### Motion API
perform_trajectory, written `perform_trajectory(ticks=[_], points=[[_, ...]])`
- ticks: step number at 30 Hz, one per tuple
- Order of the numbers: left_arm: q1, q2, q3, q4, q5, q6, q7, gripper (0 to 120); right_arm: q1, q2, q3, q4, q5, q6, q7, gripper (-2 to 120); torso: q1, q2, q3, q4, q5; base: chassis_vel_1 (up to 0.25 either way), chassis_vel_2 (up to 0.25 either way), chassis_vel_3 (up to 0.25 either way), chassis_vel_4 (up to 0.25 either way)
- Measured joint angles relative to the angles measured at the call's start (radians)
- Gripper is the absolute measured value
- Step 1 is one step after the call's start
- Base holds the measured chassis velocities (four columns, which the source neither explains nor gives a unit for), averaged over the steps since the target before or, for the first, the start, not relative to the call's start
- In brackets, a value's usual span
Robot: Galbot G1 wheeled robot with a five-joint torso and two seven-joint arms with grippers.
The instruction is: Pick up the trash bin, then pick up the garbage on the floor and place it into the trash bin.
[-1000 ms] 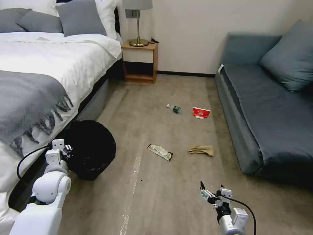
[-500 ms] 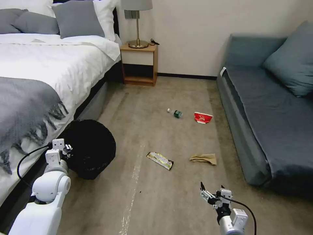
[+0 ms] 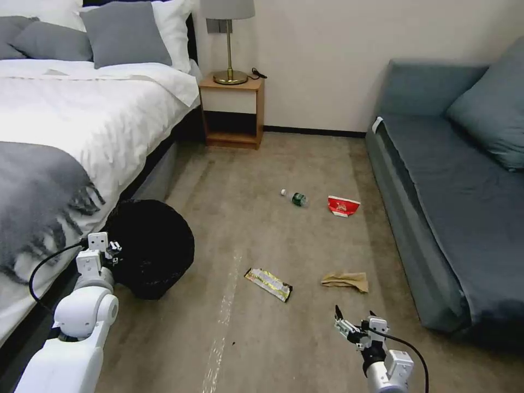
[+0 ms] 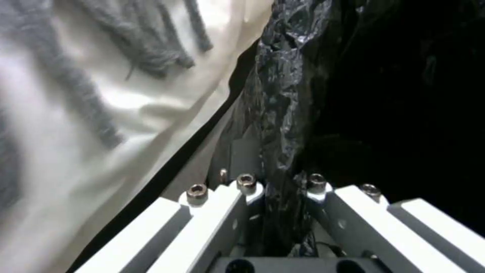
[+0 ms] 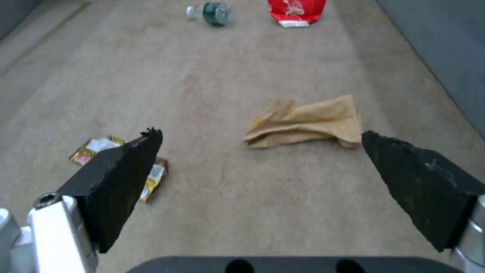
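Observation:
The trash bin [image 3: 153, 248], lined with a crinkled black bag [image 4: 288, 94], hangs beside the bed at the lower left. My left gripper [image 3: 111, 250] [image 4: 280, 185] is shut on its rim. On the floor ahead lie the garbage items: a crumpled brown paper [image 3: 345, 281] [image 5: 305, 121], a gold-yellow wrapper [image 3: 268, 284] [image 5: 96, 146], a small clear bottle with a green label [image 3: 295, 198] [image 5: 212, 11] and a red-and-white carton [image 3: 343, 206] [image 5: 295, 11]. My right gripper [image 3: 355, 326] [image 5: 260, 134] is open, low over the floor, just short of the brown paper.
A bed [image 3: 65, 125] with a grey fringed throw runs along the left. A blue-grey sofa [image 3: 458, 202] lines the right. A wooden nightstand [image 3: 232, 109] with a lamp stands at the far wall. Bare carpet lies between bed and sofa.
The camera has moved forward: floor litter, bed and sofa have shifted down and outward in the head view. Both arms hold the same pose, the left still gripping the bin.

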Motion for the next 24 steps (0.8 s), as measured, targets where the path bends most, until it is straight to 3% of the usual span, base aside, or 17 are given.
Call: perform_trajectory(ticks=[24], points=[[-0.021, -0.004, 0.019, 0.048, 0.000, -0.058, 0.040, 1, 0.015, 0.000, -0.003, -0.030, -0.011, 0.004, -0.001, 100, 0.000, 0.000, 0.000, 0.0002, 0.0001, -0.117, 0.117, 0.114, -0.113]])
